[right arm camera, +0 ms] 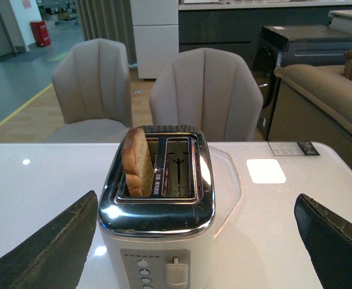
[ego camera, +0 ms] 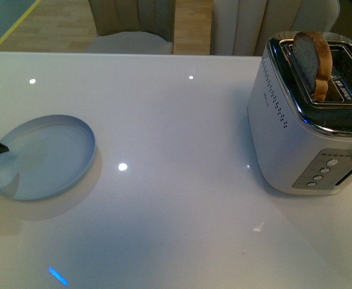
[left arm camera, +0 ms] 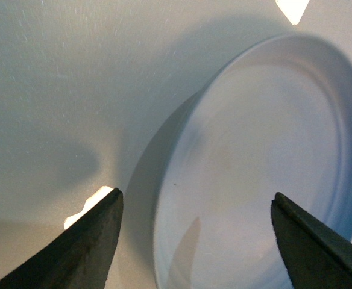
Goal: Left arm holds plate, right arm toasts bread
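Our left gripper (left arm camera: 194, 241) is spread wide, fingers straddling the near-left rim of the plate (ego camera: 73, 129) but not yet clamped; one finger sits outside the rim, the other over the plate's floor, which we read as the setup for pinching the rim. The plate lies flat on the white table (ego camera: 176, 132) at the left, well apart from the toaster (ego camera: 284, 150) on the right. The bread (ego camera: 313, 60) stands upright in the toaster's left slot, sticking well out of it, so it's either popped up or not pushed down; we can't tell which. Our right gripper (right arm camera: 194, 241) is also spread wide and empty, squared up on the toaster's front, well higher than the lever (right arm camera: 175, 272). Bread looks reachable from above.
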`<state>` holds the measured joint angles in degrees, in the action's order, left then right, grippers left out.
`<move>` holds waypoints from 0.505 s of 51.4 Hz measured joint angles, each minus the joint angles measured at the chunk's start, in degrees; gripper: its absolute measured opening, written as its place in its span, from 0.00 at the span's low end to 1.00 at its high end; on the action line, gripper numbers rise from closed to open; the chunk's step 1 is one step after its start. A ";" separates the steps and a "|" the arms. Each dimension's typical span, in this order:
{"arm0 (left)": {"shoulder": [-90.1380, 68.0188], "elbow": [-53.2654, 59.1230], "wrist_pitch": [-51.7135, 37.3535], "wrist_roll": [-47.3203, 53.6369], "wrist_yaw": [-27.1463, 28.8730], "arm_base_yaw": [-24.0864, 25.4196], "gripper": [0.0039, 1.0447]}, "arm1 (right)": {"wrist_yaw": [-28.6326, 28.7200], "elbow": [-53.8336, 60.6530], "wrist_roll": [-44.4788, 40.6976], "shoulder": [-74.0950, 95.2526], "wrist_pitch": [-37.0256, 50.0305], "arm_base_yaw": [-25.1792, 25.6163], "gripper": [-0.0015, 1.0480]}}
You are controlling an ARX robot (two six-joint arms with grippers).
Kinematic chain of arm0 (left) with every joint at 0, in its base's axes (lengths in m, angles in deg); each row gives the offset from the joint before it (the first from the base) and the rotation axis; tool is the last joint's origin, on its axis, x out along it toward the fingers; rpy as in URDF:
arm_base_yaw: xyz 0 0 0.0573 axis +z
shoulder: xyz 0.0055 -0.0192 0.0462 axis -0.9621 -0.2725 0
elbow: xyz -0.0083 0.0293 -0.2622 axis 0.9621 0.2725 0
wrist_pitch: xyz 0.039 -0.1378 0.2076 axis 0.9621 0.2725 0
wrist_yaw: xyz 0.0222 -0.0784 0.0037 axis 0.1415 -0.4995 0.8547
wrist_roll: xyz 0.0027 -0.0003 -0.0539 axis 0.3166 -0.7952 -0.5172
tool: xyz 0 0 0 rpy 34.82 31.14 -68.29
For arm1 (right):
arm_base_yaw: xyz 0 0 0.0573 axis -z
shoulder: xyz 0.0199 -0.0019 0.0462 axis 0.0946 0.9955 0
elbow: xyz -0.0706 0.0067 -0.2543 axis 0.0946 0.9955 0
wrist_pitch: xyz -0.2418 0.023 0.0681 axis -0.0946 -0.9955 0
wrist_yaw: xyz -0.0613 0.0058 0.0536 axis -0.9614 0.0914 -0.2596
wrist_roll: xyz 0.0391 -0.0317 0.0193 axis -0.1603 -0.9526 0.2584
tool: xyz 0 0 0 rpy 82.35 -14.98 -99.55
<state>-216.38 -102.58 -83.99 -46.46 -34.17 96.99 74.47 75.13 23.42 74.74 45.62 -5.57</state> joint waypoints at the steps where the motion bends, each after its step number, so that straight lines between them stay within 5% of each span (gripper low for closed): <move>1: 1.22 0.39 0.11 0.22 0.00 0.00 0.78 | -0.02 0.00 0.00 0.00 0.00 0.00 0.92; 6: 9.42 2.80 0.42 1.53 0.24 -0.04 0.95 | -0.02 0.00 0.00 0.00 0.00 0.00 0.92; 26: 49.20 19.67 -6.88 -3.63 0.96 -5.73 0.93 | -0.02 0.00 0.00 0.00 0.00 0.00 0.92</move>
<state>-167.18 -82.91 -90.88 -50.09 -33.21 91.27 74.45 75.13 23.42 74.74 45.62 -5.57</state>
